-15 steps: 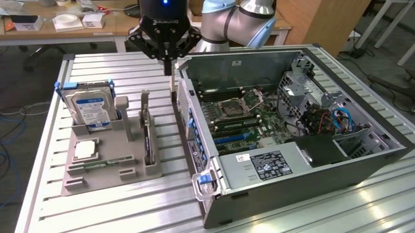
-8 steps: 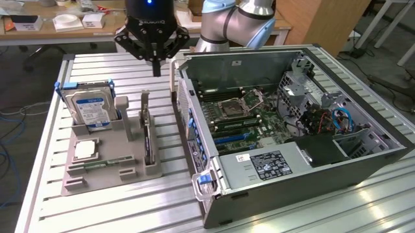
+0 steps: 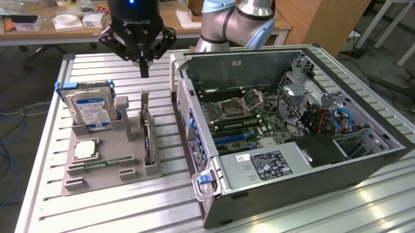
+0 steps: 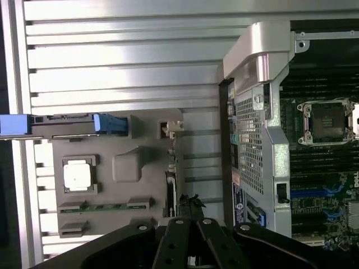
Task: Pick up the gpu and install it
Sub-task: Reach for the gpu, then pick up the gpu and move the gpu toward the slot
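The gpu (image 3: 147,136) stands on edge in a slot of the grey holder tray (image 3: 110,177), a thin dark card with a pale end. My gripper (image 3: 144,73) hangs above the card's far end, well clear of it, fingers pointing down and shut with nothing between them. In the wrist view the gripper (image 4: 190,204) sits over the gpu (image 4: 168,188), which shows edge-on in the tray (image 4: 126,168). The open computer case (image 3: 292,126) lies on the exterior view's right, its motherboard (image 3: 250,121) exposed with blue card slots (image 3: 230,138).
The tray also holds an upright silver hard drive (image 3: 93,109) with blue rails, a square processor chip (image 3: 86,149) and a green memory stick (image 3: 100,166). The case's side wall (image 4: 249,140) stands close beside the tray. A slatted metal table (image 3: 129,208) carries everything.
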